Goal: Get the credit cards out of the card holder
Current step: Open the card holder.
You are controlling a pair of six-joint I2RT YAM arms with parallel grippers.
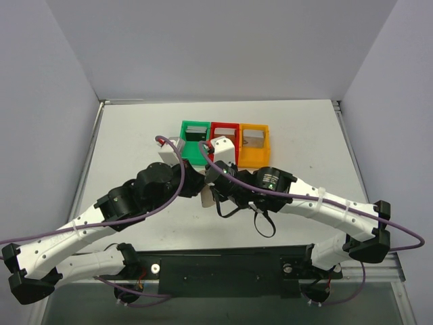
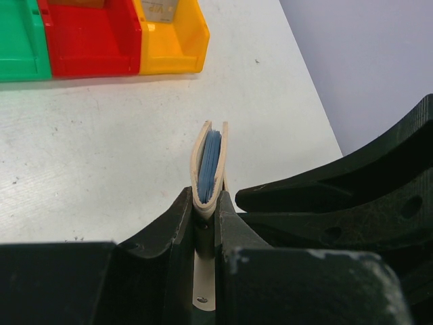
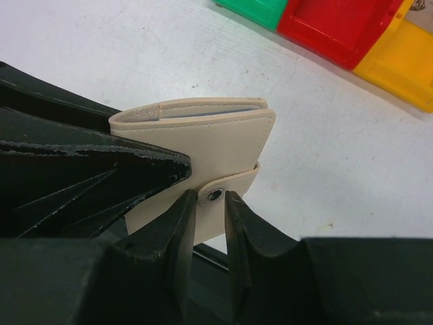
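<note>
The tan card holder (image 2: 210, 162) is folded and stands on edge above the table, with bluish layers showing between its flaps. My left gripper (image 2: 206, 203) is shut on its lower folded edge. In the right wrist view the card holder (image 3: 203, 139) shows its flat tan side and a strap with a metal snap (image 3: 215, 195). My right gripper (image 3: 211, 196) is closing on that strap, its fingertips still open around it near the snap. From above, both grippers meet at the card holder (image 1: 207, 197) in mid-table. Grey credit cards (image 1: 197, 132) lie in the bins behind.
Green (image 1: 194, 144), red (image 1: 224, 128) and orange (image 1: 254, 152) bins stand in a row just behind the grippers. A black cable loop (image 1: 265, 227) hangs under the right arm. Grey walls close in the table on three sides.
</note>
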